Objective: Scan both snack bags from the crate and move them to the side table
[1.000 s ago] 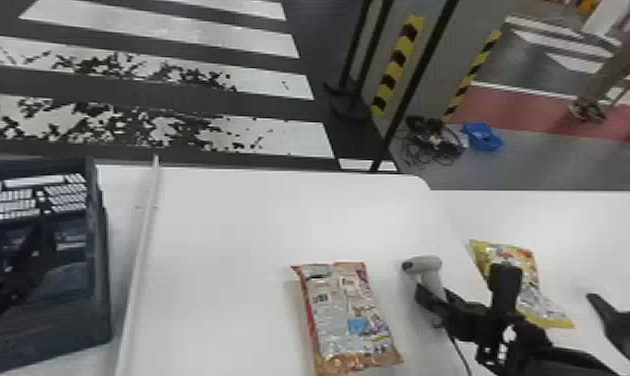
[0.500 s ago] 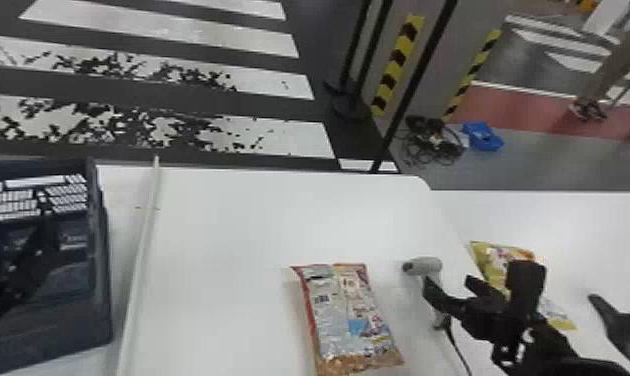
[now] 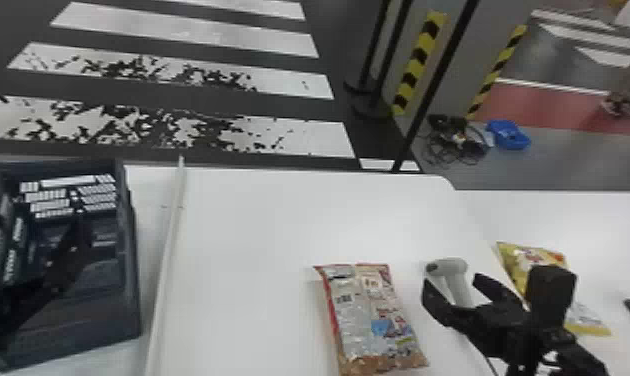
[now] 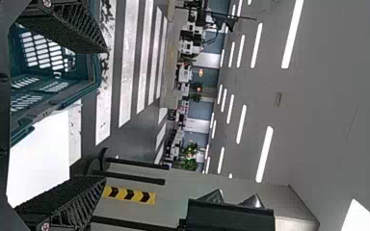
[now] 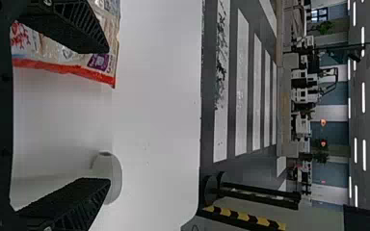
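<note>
The right end effector (image 5: 109,116) has its two fingers spread with nothing clamped, a gap that would suit the scanner's handle or a bag's edge. The scanner (image 3: 446,268) overlaps those fingers in my view, probably placed there so that one arm can serve both it and the goods; whether they touch, the overlap leaves me unable to tell. Just to the left of that end effector, the red-edged snack bag (image 3: 369,320) lies flat on the table (image 3: 259,220), within easy reach and with a small striped patch facing up (handy, if that is the barcode). To its right, the yellow snack bag (image 3: 529,255) rests on the side table (image 3: 589,220), where the task wants both, so I judge one delivery made and one left. The left end effector (image 4: 106,114) hangs by the crate (image 3: 94,300), fingers apart and empty, which leaves the working side free. Next, I think, the red-edged bag needs a grip and a carry rightward; its loose film could fold, and the scanner, in line with the right end effector in my view, could be knocked.
</note>
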{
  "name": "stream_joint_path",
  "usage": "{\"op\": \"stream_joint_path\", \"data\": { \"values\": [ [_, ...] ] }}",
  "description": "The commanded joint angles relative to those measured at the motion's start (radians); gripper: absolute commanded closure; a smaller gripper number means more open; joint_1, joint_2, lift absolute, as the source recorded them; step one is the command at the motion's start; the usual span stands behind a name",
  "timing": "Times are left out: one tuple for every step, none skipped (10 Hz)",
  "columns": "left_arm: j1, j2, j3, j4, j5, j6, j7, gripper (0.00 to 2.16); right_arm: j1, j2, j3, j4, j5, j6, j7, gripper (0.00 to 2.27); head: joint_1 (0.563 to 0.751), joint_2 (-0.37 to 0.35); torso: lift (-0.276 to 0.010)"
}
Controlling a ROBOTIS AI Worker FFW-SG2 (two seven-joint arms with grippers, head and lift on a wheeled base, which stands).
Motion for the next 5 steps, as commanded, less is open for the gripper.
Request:
{"op": "stream_joint_path", "data": {
  "values": [
    [0.0, 0.003, 0.0, -0.001, 0.0, -0.003, 0.0, 0.05, 0.004, 0.032, 0.076, -0.008, 0.04, -0.009, 0.0, 0.04, 0.695, -0.198, -0.095],
    [0.002, 0.006, 0.0, -0.001, 0.002, -0.003, 0.0, 0.05, -0.006, 0.047, 0.108, 0.003, 0.059, -0.009, 0.0, 0.05, 0.695, -0.163, -0.095],
    [0.003, 0.008, 0.002, 0.0, 0.002, -0.003, 0.0, 0.05, -0.023, 0.047, 0.138, 0.029, 0.063, -0.012, 0.0, 0.05, 0.695, -0.134, -0.095],
    [0.005, 0.009, 0.002, 0.0, 0.002, -0.006, 0.0, 0.05, -0.043, 0.045, 0.163, 0.063, 0.071, -0.015, 0.005, 0.05, 0.695, -0.12, -0.095],
    [0.005, 0.009, 0.002, -0.001, 0.002, -0.006, 0.0, 0.05, -0.062, 0.047, 0.183, 0.097, 0.077, -0.015, 0.015, 0.05, 0.695, -0.099, -0.095]
  ]
}}
